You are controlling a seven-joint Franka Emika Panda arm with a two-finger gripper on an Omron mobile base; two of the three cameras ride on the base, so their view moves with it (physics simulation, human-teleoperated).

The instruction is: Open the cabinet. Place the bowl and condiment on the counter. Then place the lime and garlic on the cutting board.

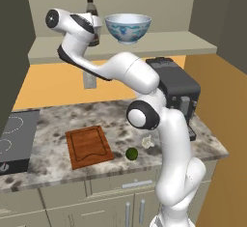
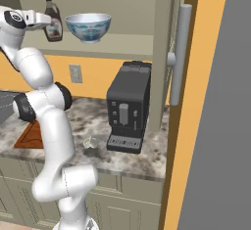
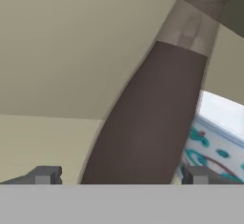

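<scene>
Straddling the condiment bottle [image 3: 147, 118] on the open cabinet [image 1: 159, 42] shelf, gripper [image 3: 121, 175] fingers spread wide either side, not yet clamped; bowl [image 1: 128, 27] at three o'clock, just beside.

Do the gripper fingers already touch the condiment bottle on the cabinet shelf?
Apart. In the hand view the condiment bottle stands between the two fingertips, with pale shelf visible in the gap on each side.
</scene>
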